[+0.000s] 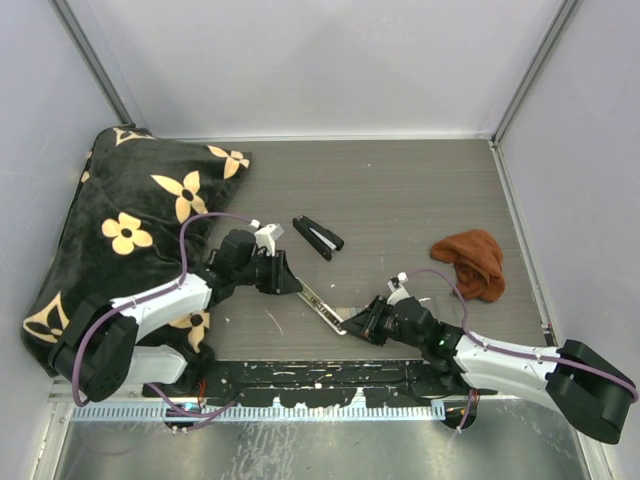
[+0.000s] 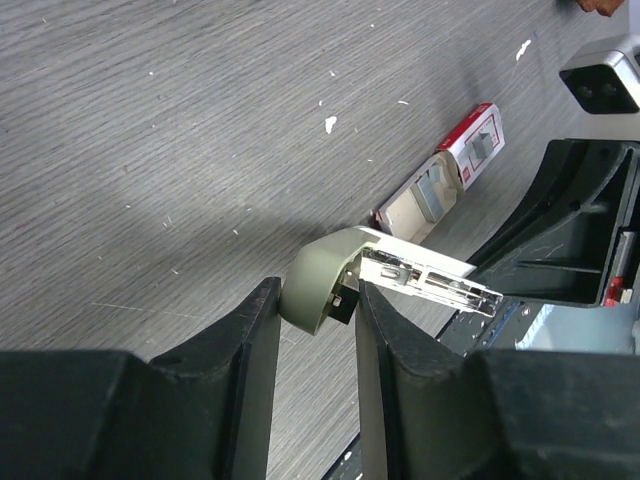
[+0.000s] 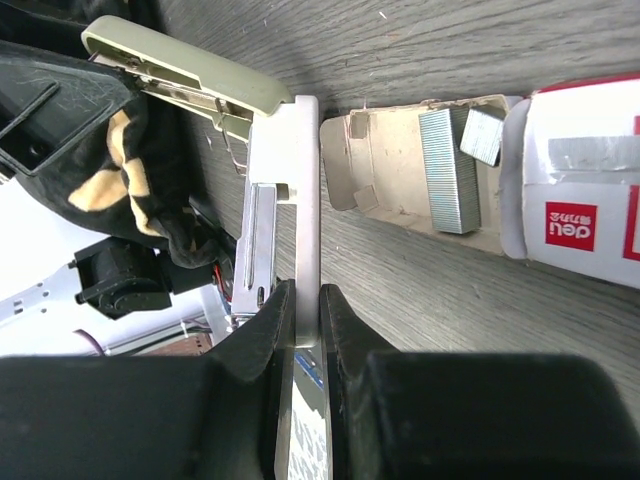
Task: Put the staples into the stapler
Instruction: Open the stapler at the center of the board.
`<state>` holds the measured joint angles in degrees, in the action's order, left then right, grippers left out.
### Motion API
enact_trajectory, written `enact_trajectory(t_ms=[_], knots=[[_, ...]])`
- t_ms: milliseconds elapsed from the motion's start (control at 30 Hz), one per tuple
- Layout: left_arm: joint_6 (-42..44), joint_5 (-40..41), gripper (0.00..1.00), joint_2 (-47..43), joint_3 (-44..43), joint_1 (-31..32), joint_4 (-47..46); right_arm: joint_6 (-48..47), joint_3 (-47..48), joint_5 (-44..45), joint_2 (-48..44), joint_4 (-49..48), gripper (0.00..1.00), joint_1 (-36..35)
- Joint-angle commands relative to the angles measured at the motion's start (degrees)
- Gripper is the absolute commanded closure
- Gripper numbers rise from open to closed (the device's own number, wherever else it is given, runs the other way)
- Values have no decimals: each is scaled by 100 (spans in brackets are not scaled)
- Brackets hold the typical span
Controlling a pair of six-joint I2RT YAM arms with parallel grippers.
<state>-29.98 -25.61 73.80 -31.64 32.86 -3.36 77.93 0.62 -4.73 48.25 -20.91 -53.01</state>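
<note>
Staples (image 3: 448, 170): silvery strip block, lying flat in the pulled-out cardboard tray (image 3: 395, 200). A shorter bit of strip lies just beside it, tilted.
Staples, where: near-middle of the table, just beside the stapler's silver rail and close to the R claw. Can't make them out in the top view.
Box (image 3: 585, 190): red & white sleeve, flat on the table, w/ the tray sticking out twd the stapler.
Stapler (image 3: 300, 190): swung wide open. The cream-green top arm is angled away from the silver rail, and the two meet at the hinge. In the top view it runs diagonally, far-left to near-right, btw the two claws. There's a narrow gap btw rail and tray.
R claw (image 3: 307, 292): pressed onto the free end of the silver rail, pinching it edge-on, w/ a finger on each side.
L claw (image 2: 318, 295): fingers (image 2: 250, 340) flank the rounded end of the green arm, and both look in contact, so it's pinching that end. The metal magazine pokes out past them.
Black tool (image 1: 318, 237): small, stapler-like, lying far of the open stapler and apart from it.
Cloth (image 1: 472, 262): orange-brown, crumpled, on the right side of the table, well apart from the box.
Cushion (image 1: 130, 230): black w/ tan flowers, far-left, beside the L arm.
Table (image 1: 400, 190): grey wood-grain top, scuffed.
</note>
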Motion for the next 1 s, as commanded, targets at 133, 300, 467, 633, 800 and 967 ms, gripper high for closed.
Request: enact_trajectory(t_ms=[133, 300, 467, 633, 800, 967], knots=[[648, 480, 100, -834, -537, 166, 1015, -893, 891, -72, 353, 679, 94, 28], [657, 1118, 100, -1335, -808, 204, 1843, -910, 937, -158, 540, 283, 79, 36], [587, 1329, 100, -1501, -986, 208, 2305, -658, 624, -307, 618, -415, 66, 46], [605, 1571, 100, -1430, -1156, 206, 2608, -600, 545, -382, 559, -642, 56, 54], [675, 1851, 100, -1362, -1320, 205, 2920, -586, 493, -392, 423, -625, 52, 71], [756, 2020, 100, -1339, -1528, 212, 3198, -675, 529, -393, 303, -476, 46, 105]])
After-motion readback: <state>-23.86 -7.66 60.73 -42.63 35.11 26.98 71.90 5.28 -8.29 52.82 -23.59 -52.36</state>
